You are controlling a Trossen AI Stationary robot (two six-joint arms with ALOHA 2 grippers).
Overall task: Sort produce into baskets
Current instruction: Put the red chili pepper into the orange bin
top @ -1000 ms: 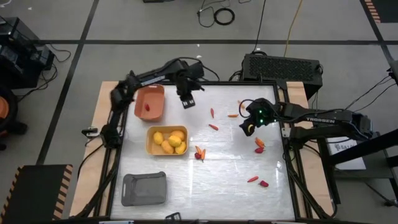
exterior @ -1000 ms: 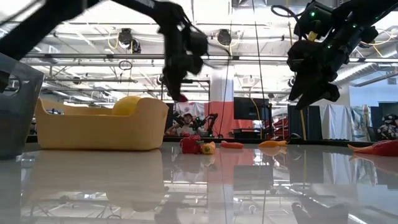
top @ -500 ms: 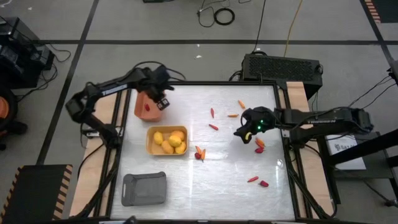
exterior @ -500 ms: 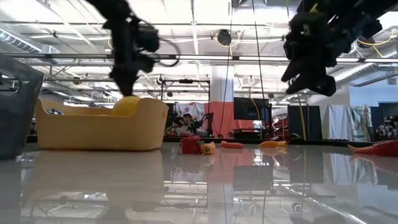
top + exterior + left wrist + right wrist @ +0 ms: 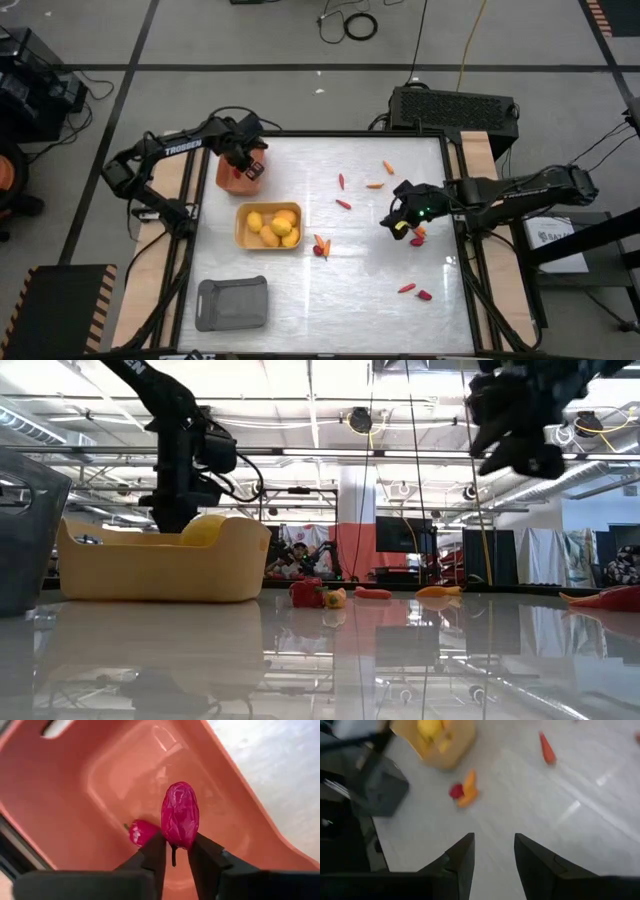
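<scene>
I have the left gripper (image 5: 174, 851) pinching a red berry (image 5: 180, 814), long axis upright between the fingers, directly over the salmon basket (image 5: 75, 820); another berry (image 5: 142, 831) lies just beneath. The right gripper (image 5: 492, 851) hangs empty, fingers apart, above the bench (image 5: 560, 835).

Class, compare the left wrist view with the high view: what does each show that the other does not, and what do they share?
Only the left wrist view shows the left gripper pinching a red berry-like piece above another red piece.

Only the high view shows the yellow basket of fruits, the grey basket, the pieces scattered on the table and the right gripper.

Both show the salmon basket.
</scene>
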